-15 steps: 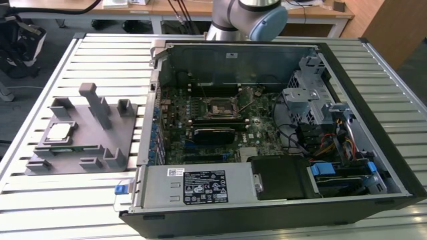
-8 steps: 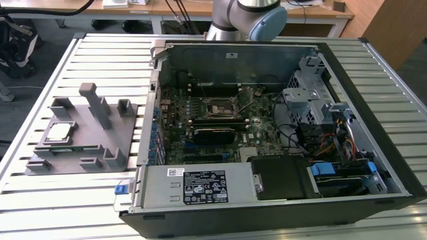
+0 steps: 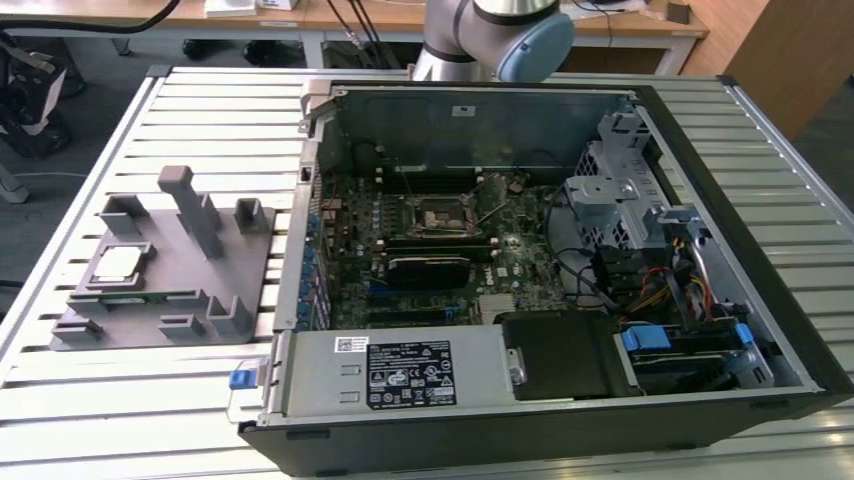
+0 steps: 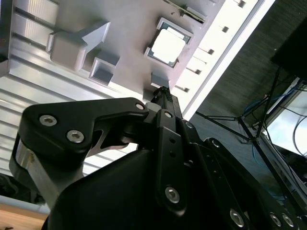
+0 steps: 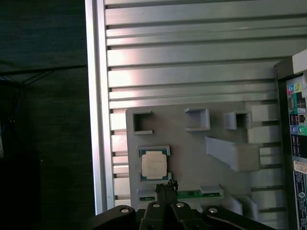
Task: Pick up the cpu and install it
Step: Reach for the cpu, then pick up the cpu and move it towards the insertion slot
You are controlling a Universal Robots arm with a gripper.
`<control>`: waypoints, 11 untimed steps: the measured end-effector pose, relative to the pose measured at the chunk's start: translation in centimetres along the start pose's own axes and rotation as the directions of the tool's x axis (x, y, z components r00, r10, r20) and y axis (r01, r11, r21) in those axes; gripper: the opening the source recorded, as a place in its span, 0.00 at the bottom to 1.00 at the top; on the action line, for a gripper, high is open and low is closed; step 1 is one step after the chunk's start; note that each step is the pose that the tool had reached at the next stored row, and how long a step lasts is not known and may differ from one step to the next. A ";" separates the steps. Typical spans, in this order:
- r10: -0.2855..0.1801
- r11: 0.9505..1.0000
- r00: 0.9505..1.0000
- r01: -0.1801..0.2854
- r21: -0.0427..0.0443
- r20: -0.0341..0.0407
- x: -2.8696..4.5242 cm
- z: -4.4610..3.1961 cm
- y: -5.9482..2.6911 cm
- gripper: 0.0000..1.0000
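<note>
The cpu (image 3: 118,264) is seen as a small flat square with a pale, shiny metal top and a thin green rim, lying flat in a shallow framed recess of the grey tray (image 3: 150,312) at the exterior view's left. The same bright top and green edge are shown in the first wrist view (image 5: 154,165) and in the second wrist view (image 4: 168,46), with the tray's upright posts and blocks ranged around it. The tray is set on the slatted metal table (image 3: 200,110), beside the open computer case (image 3: 747,140), in which the motherboard socket (image 3: 441,215) is exposed. The gripper (image 5: 166,184) is seen just beside one edge of the cpu in both wrist views (image 4: 161,91). Its black fingertips appear to be drawn together, though the angle is poor, and nothing is seen between them. No contact with the cpu can be made out.
</note>
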State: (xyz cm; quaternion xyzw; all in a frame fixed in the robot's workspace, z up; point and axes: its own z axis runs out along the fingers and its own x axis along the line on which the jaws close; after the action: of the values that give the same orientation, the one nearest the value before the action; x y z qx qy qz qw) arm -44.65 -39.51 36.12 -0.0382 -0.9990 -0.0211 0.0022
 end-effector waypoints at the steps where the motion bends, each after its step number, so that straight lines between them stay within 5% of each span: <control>1: 0.000 1.000 1.000 0.000 0.000 0.000 0.10 0.02 -0.01 0.11; 11: 0.000 1.000 1.000 0.000 0.000 -0.003 0.56 0.19 -0.05 0.11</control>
State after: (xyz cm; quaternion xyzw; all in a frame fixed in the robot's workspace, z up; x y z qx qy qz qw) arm -45.22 -39.51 35.93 -0.0382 -0.9990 -0.0211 0.0039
